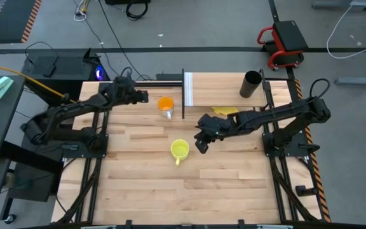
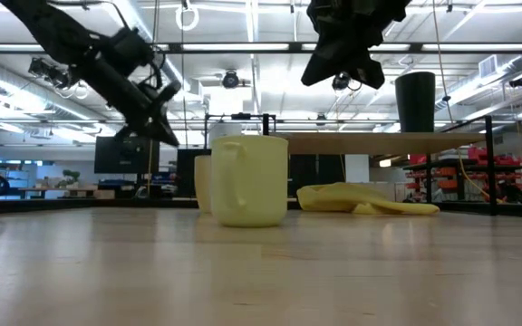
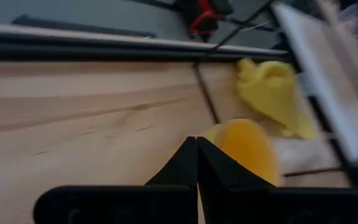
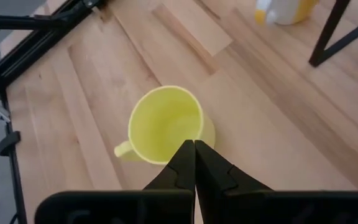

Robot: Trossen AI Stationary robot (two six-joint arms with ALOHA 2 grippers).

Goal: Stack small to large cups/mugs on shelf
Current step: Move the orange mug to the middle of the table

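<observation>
The tall black cup is already placed on the shelf, at its far right end, while the other two cups are left on the tabletop. The yellow mug is set upright in the open middle of the table, its handle turned toward the front edge – a position in which it can be reached from above. The right gripper is held in the air just beside this mug and above it, with the jaws pressed together and nothing between them; probably an approach is being prepared. The orange cup is found near the white end panel of the shelf. The left gripper – also clenched and empty – is kept raised just beside it. A flat yellow thing lies under the shelf board.
</observation>
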